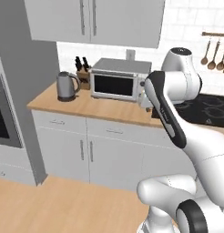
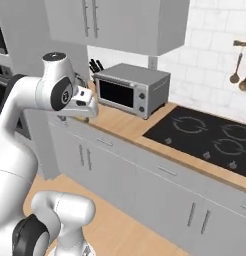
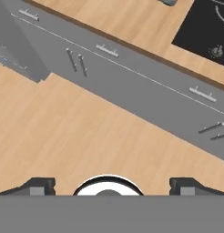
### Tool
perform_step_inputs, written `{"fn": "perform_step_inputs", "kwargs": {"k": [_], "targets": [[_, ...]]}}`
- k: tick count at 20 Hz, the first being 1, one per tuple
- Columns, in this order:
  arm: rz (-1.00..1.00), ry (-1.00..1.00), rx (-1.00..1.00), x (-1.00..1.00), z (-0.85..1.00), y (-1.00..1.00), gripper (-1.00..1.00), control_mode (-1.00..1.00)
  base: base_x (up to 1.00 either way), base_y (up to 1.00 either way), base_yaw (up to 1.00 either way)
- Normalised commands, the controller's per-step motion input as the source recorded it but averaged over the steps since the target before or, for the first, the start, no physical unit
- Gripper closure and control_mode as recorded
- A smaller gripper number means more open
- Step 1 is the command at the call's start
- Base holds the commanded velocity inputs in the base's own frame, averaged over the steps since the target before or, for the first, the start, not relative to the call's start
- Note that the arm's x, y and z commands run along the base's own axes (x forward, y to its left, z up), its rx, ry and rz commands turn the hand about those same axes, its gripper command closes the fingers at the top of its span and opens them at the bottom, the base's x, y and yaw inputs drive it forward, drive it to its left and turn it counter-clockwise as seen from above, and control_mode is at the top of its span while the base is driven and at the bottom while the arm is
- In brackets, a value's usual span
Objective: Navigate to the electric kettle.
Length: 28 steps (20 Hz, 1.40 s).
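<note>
Half the approach remains, we judge: the electric kettle (image 1: 68,86) stands at the counter's (image 1: 109,109) left end (beside the microwave (image 1: 115,81)); gripper (image 3: 111,186) spread wide, empty; drive left next.

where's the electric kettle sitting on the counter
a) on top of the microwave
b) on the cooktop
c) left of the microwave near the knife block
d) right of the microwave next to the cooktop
c: in the left base view the electric kettle stands on the wooden counter to the left of the microwave, with the knife block just behind and between them.
</note>
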Motion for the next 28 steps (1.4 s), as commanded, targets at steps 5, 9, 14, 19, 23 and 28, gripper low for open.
{"fn": "perform_step_inputs", "kwargs": {"k": [5,9,14,19,23,28], "targets": [[0.00,0.00,0.00,0.00,0.00,0.00,-1.00,1.00,0.53,1.00,-0.31],[0.00,0.00,0.00,0.00,0.00,0.00,-1.00,1.00,0.61,1.00,-0.41],[0.00,0.00,0.00,0.00,0.00,0.00,-1.00,1.00,0.59,1.00,-0.38],[0.00,0.00,0.00,0.00,0.00,0.00,-1.00,1.00,0.64,1.00,-0.32],[0.00,0.00,0.00,0.00,0.00,0.00,-1.00,1.00,0.69,0.69,-0.22],[0.00,0.00,0.00,0.00,0.00,0.00,-1.00,1.00,0.72,0.20,-0.10]]}}
